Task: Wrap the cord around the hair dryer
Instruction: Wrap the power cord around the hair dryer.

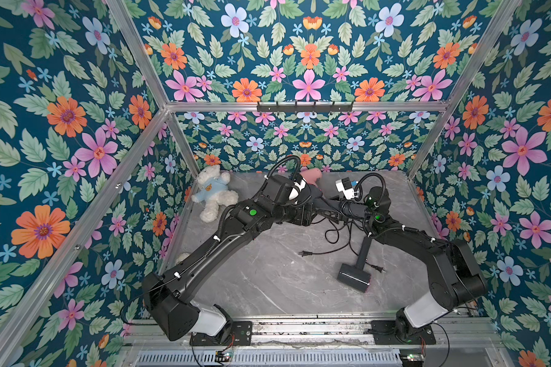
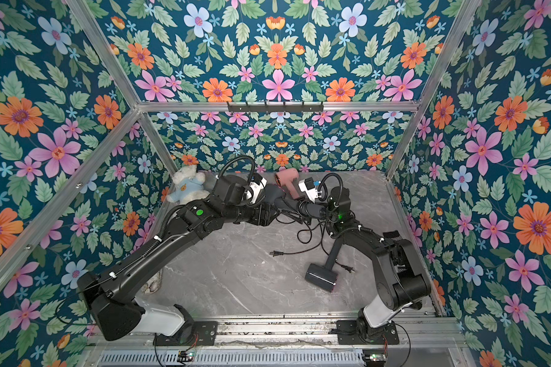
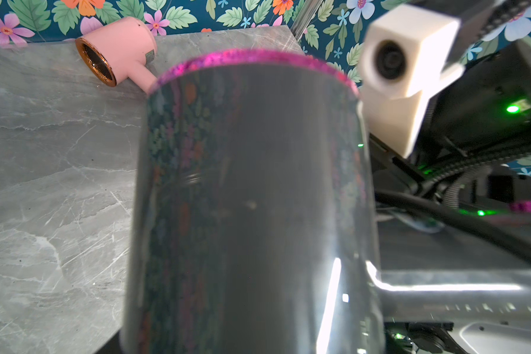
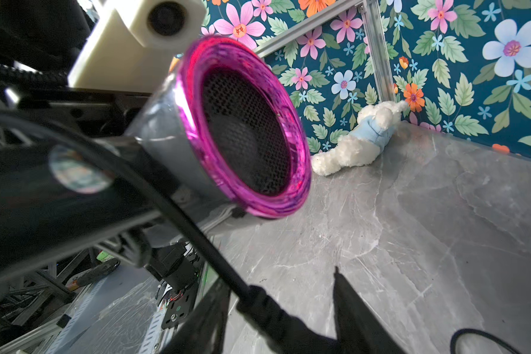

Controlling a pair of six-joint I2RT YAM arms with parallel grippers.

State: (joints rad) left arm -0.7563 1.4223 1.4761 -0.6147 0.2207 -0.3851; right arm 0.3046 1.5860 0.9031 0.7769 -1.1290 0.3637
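The grey hair dryer is up off the counter, held at the rear middle where the two arms meet, and its magenta-rimmed end shows in both wrist views. The left hand is clenched on the hair dryer, though the barrel fills the left wrist view and hides the fingers there. The handle points toward the right arm. The black cord runs from the handle's end down between the fingers of the right hand. Those fingers stand either side of the cord's thick sleeve (whether they press it or merely flank it, I cannot tell). Below the hands, black cord lies in loose loops on the counter, and a plug lies out toward the front. A second grey dryer lies flat near the right arm. A pink dryer sits at the rear edge of the counter, and a teddy bear is slumped in the back left corner.
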